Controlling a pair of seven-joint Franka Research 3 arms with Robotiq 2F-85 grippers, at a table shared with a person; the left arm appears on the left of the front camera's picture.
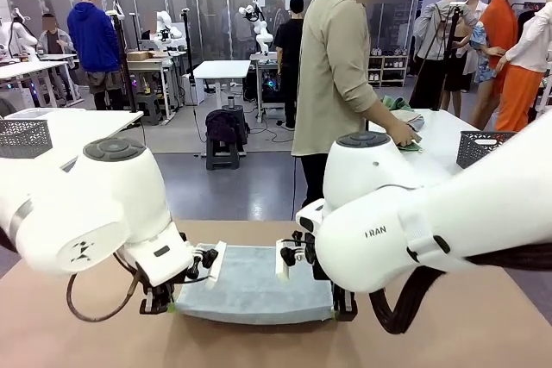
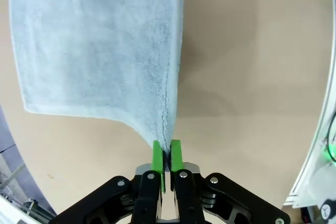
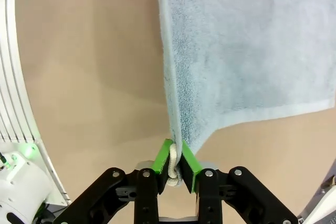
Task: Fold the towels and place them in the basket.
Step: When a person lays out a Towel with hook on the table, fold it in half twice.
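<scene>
A pale grey-blue towel (image 1: 254, 292) is held up by its near edge above the brown table between my two arms. My left gripper (image 1: 162, 303) is shut on its near left corner. In the left wrist view the green pads (image 2: 157, 157) pinch the towel (image 2: 100, 45) at its edge. My right gripper (image 1: 343, 306) is shut on the near right corner. The right wrist view has that gripper (image 3: 175, 153) clamped on the towel (image 3: 247, 51) together with a small white loop (image 3: 172, 167). A dark grey lattice basket (image 1: 483, 146) stands far right on a white table, and another (image 1: 24, 137) far left.
A person (image 1: 332, 66) stands beyond the table's far edge, hand (image 1: 404, 134) on folded towels (image 1: 405, 118) on the white table at the right. Bare brown tabletop (image 1: 483, 333) surrounds the towel.
</scene>
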